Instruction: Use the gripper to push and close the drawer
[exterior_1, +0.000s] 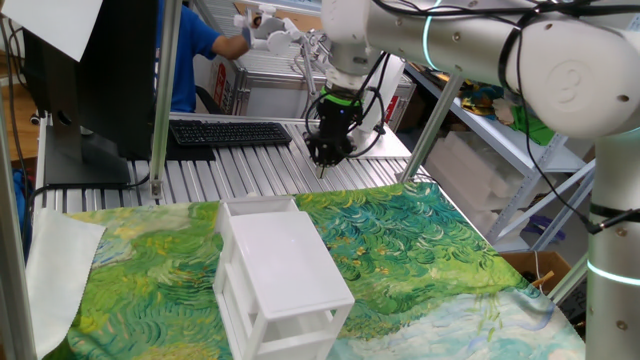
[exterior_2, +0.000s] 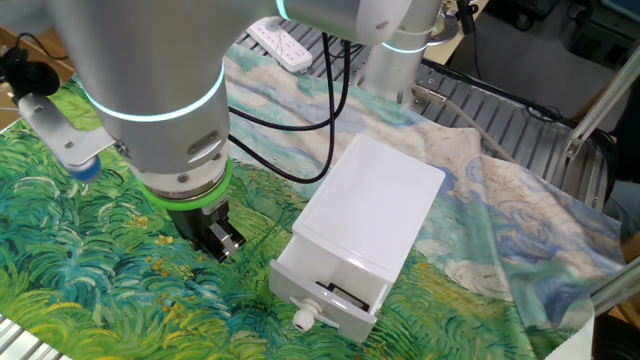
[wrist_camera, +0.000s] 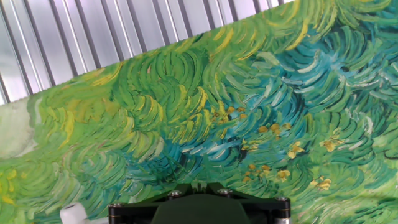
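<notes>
On green cloth (exterior_2: 90, 270), one drawer (exterior_2: 335, 287) — ajar, one hand (exterior_2: 222, 243) beside it

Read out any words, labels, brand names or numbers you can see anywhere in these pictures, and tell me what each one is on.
None can be read.
Black keyboard: key legends too small.
Round mark embossed on the bulky white robot arm joint: too faint to read as text.
Small white plastic cabinet, its white sliding drawer and the green swirl-painted cloth: no text.
</notes>
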